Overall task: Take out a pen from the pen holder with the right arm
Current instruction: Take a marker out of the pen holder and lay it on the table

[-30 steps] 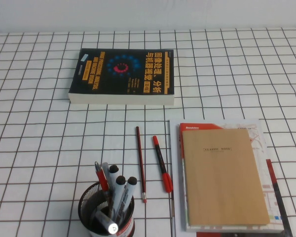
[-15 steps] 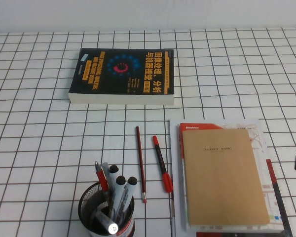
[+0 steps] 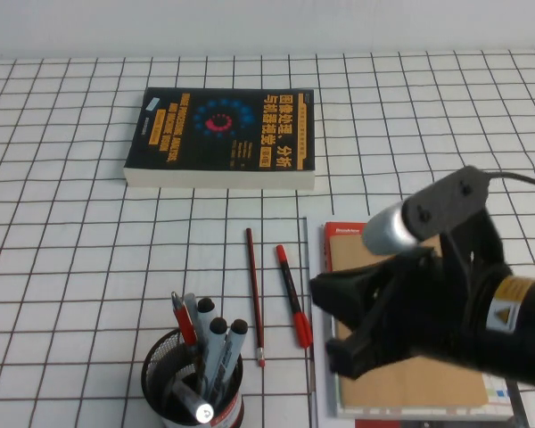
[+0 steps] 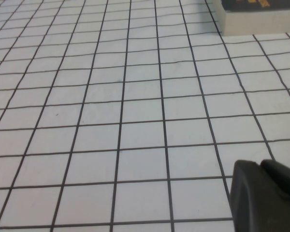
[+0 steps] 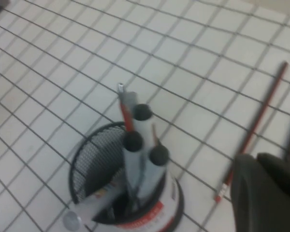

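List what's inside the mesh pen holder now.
Pen holder: three black-capped markers, a red pen, one white-tipped marker lying low. Their lower ends and the holder's floor are covered. Right gripper, shut, hovers to its right; left gripper hangs over checked cloth.

- My right arm [image 3: 459, 308] reaches in from the near right, and its right end effector [image 5: 255, 170] has its fingers pressed together, empty.
- My left end effector [image 4: 259, 176] hangs low over the tabletop [image 4: 135, 96], closed.

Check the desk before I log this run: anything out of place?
A pencil and red pen lie loose beside the pen holder, not in it. The right gripper, shut, hovers at the notebook edge; left gripper over the checked tablecloth.
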Controlling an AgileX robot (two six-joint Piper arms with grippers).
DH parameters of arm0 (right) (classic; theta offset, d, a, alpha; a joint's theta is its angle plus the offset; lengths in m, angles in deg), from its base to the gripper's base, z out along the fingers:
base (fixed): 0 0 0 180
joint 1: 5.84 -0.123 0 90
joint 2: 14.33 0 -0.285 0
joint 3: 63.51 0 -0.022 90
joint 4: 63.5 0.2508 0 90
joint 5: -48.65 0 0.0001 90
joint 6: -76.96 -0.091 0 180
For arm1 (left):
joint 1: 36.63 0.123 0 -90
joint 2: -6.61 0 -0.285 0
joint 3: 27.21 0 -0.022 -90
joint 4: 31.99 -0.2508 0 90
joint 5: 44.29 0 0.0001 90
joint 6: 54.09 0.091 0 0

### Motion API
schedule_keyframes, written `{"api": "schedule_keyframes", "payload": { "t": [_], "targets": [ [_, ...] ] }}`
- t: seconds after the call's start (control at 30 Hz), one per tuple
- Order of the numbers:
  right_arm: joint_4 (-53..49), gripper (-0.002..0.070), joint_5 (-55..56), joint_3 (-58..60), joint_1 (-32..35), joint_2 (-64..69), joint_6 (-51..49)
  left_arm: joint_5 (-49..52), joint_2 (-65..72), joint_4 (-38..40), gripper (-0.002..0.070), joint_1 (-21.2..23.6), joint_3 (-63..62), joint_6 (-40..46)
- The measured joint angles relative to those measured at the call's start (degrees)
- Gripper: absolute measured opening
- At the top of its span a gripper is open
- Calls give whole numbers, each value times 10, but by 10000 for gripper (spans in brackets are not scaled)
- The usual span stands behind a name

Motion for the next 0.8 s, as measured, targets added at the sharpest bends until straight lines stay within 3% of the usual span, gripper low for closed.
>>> {"api": "schedule_keyframes", "payload": {
  "t": [0.13, 0.33, 0.47, 0.67, 0.8],
  "targets": [
    [-4, -15, 189, 76, -100, 0, 0, 0, 0, 0, -4, 0, 0, 0],
    [-5, 7, 418, 171, -199, 14, 0, 0, 0, 0, -4, 0, 0, 0],
    [-20, 108, 538, 214, -245, 41, 0, 0, 0, 0, -4, 0, 0, 0],
    [-53, 346, 644, 237, -275, 97, -45, 0, 0, 0, -4, 0, 0, 0],
    [-103, 377, 683, 239, -275, 155, -70, 0, 0, 0, -4, 0, 0, 0]
  ]
}}
